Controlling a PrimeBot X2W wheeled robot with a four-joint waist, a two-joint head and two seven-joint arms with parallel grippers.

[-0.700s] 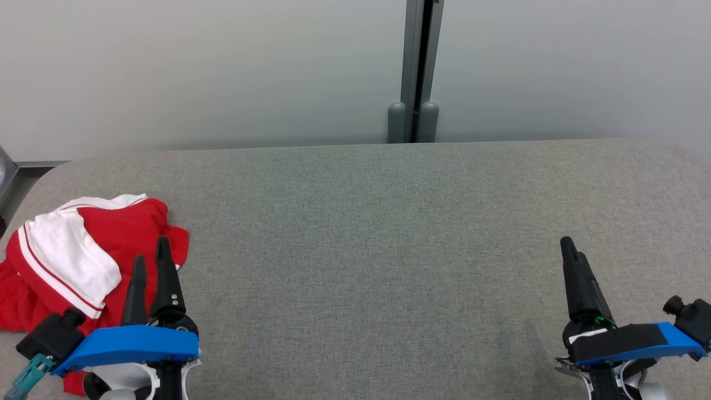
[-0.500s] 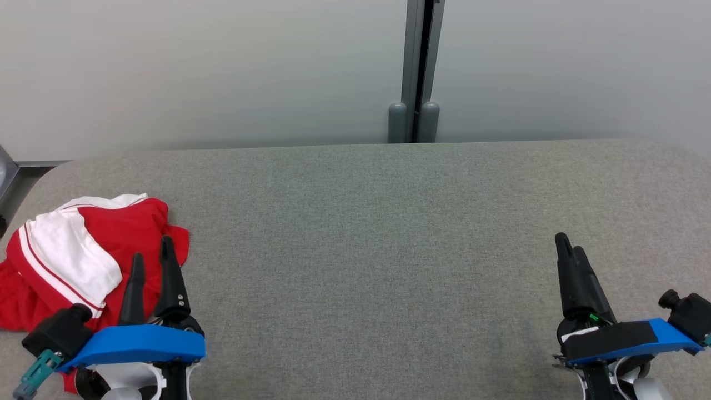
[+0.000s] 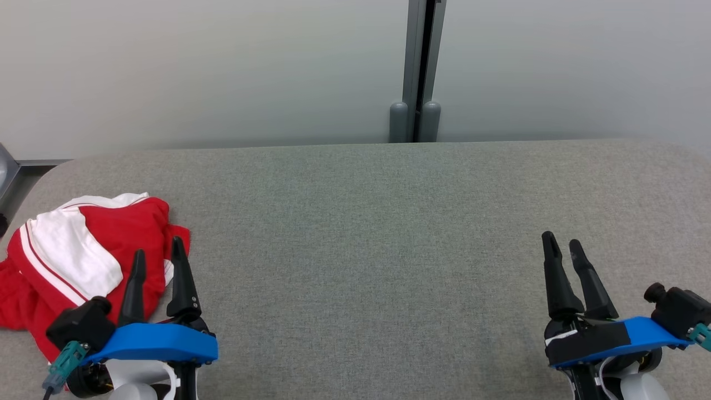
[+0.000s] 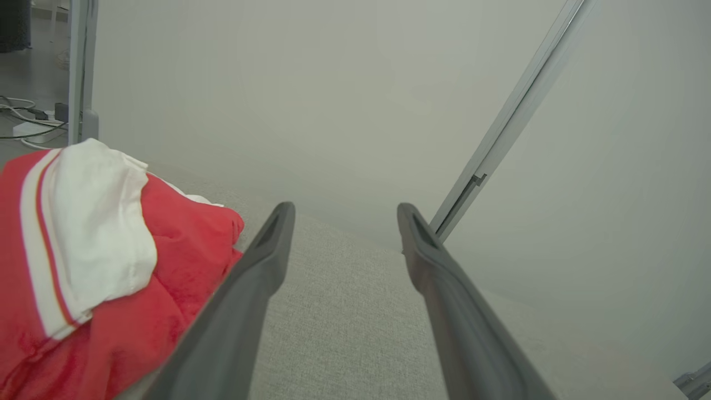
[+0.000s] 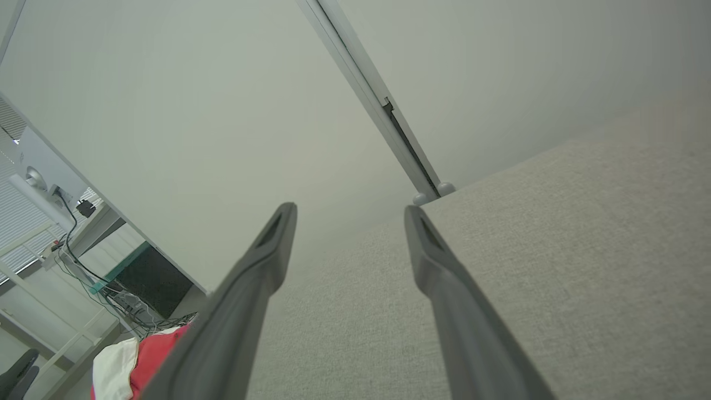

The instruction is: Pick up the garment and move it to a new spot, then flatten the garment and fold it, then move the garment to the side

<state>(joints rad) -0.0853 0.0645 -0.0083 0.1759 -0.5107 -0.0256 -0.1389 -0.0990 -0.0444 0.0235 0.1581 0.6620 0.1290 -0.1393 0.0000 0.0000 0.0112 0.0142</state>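
Step in hand, as I read it: the 1st one, pick-up, not yet made. Garment (image 3: 83, 266) is a crumpled red heap w/ a white, red-striped panel on top, at the far left of the head view, mid-to-low, on the grey padded surface (image 3: 366, 233) near its left edge. Left gripper (image 3: 158, 247) sits lower left w/ fingers spread wide and nothing between them. In the head view its tips overlap the heap's right edge, but in the left wrist view the cloth lies left of the left finger and only bare surface shows in the gap. Can't tell if that finger touches the fabric. Right gripper (image 3: 560, 239) is lower right, also wide and empty, well apart from the cloth. In its own wrist view the garment is just a small red-white patch at bottom left. Next move prob. calls for the left gripper to shift toward frame-left and dip so a bunched fold gets between the fingers, then close and carry it to the bare centre. Grab enough layers; a thin edge may slip.
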